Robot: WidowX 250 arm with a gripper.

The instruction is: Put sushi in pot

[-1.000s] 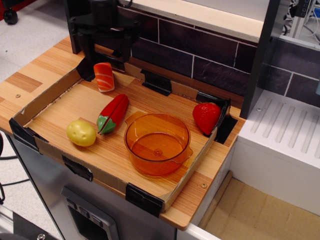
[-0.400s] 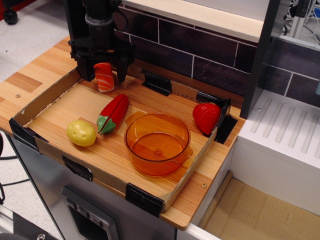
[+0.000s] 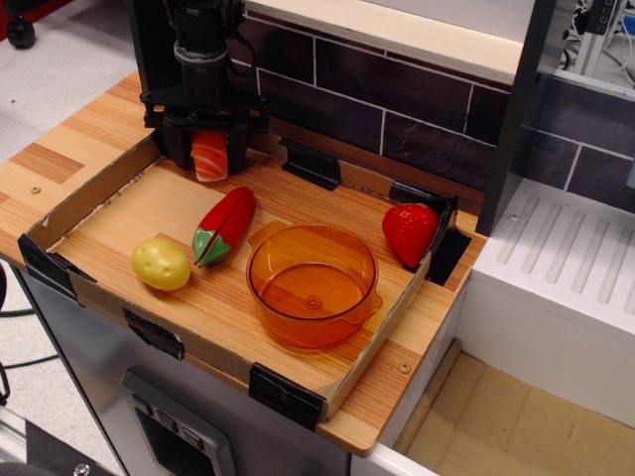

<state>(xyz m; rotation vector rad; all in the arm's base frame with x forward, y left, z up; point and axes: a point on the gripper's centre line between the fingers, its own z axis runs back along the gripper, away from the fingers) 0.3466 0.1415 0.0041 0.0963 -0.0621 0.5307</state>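
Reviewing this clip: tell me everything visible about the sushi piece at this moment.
The sushi is a small toy nigiri: a glossy orange salmon top with pale stripes over a white rice block, plastic by its look. It sits at the back left of the cardboard-walled tray, between the black fingers of the gripper, which flank it closely on both sides. Its upper end is hidden under the gripper body. Whether the fingers press it, or whether it is off the tray floor, cannot be told. The pot is empty.
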